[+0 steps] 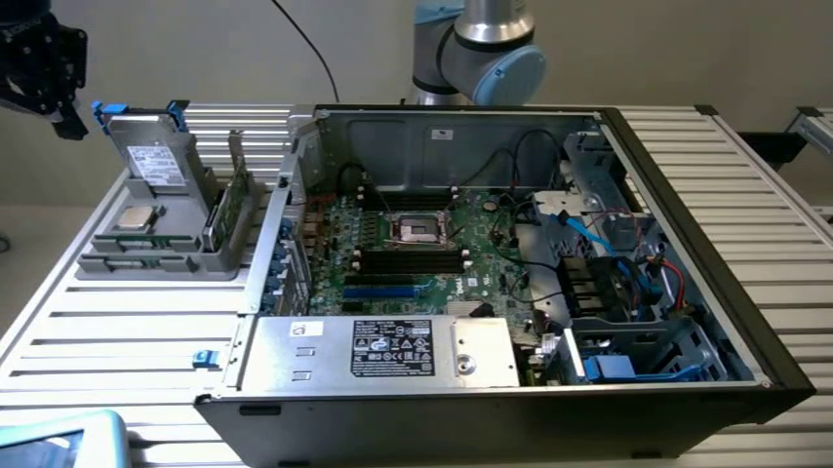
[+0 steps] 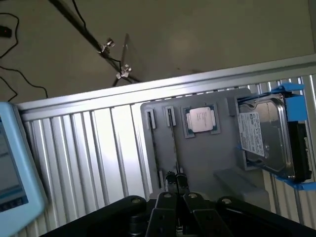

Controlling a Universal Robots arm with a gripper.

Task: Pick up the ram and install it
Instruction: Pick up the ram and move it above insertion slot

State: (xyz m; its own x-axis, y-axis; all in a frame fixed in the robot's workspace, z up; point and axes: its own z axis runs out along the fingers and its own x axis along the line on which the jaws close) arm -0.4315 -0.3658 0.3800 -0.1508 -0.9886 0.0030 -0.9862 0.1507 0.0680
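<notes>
The end effector (image 1: pixel 59 109) hangs with its fingers pressed together, well above the grey holder (image 1: pixel 154 263) on the desk (image 1: pixel 117 336), where the green ram (image 1: pixel 224 219) stands on edge in a slot, beside the open computer case (image 1: pixel 390 414).

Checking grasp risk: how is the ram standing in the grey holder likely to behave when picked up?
The ram is a thin green board, so probably stiff and light. It stands on edge in a slot of the grey holder, so it may bind or tip if pulled askew.
</notes>
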